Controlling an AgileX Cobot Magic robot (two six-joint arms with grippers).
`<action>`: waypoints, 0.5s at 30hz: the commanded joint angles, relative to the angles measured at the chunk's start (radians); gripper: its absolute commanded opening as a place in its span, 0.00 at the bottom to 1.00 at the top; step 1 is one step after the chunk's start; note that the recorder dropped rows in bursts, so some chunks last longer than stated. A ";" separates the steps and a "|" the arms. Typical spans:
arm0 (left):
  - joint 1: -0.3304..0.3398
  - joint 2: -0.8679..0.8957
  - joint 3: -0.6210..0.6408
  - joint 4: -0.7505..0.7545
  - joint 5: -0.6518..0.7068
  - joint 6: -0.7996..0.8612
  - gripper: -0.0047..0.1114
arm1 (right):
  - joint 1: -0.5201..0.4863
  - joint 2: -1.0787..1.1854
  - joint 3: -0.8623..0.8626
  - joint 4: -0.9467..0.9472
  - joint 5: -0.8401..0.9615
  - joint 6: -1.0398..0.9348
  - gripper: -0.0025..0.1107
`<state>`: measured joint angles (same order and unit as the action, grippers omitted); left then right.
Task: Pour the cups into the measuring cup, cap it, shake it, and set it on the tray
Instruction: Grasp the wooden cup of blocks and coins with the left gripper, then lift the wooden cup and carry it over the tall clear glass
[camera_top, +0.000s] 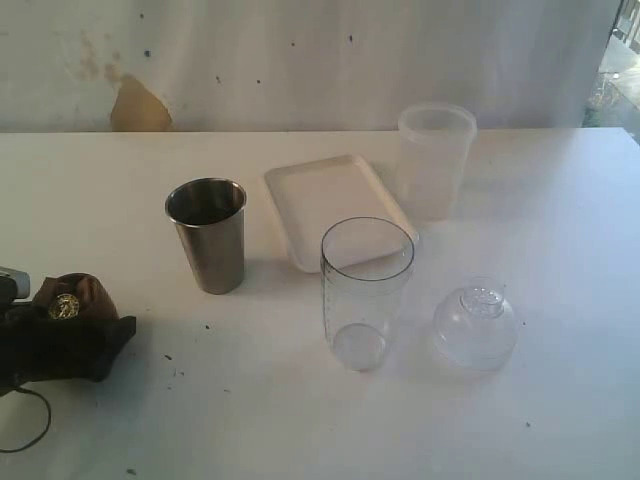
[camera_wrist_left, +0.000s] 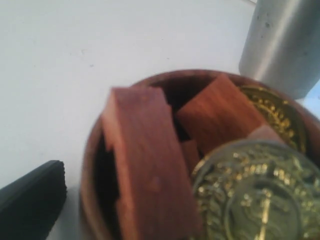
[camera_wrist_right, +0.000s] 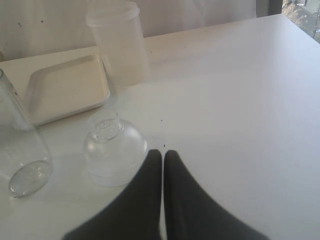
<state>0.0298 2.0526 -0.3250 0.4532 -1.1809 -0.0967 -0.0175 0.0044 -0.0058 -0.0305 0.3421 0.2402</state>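
Observation:
The brown wooden cup (camera_wrist_left: 95, 165) holds red-brown wood blocks and gold coins. It sits between the jaws of my left gripper (camera_top: 62, 335) at the table's left edge. The gripper is open; one black finger (camera_wrist_left: 32, 202) stands just clear of the cup's wall, and the other finger is out of view. The steel tumbler (camera_top: 207, 235) stands upright just beyond. The clear measuring cup (camera_top: 366, 290) stands upright mid-table, with the dome cap (camera_top: 475, 322) to its right and the white tray (camera_top: 335, 205) behind it. My right gripper (camera_wrist_right: 163, 152) is shut and empty, held well above the table.
A frosted translucent tumbler (camera_top: 435, 160) stands upright behind the tray's right end. A black cable (camera_top: 30, 430) loops on the table below the left gripper. The table's back edge meets a stained wall.

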 joint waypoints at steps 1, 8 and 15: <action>-0.002 -0.001 -0.004 -0.002 -0.020 -0.010 0.94 | -0.003 -0.004 0.006 -0.004 -0.002 -0.001 0.03; -0.002 -0.001 -0.004 0.028 -0.020 -0.044 0.46 | -0.003 -0.004 0.006 -0.004 -0.002 -0.001 0.03; -0.002 -0.003 -0.004 0.168 -0.006 -0.038 0.04 | -0.003 -0.004 0.006 -0.004 -0.002 -0.001 0.03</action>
<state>0.0298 2.0544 -0.3277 0.5851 -1.1792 -0.1316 -0.0175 0.0044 -0.0058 -0.0305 0.3421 0.2402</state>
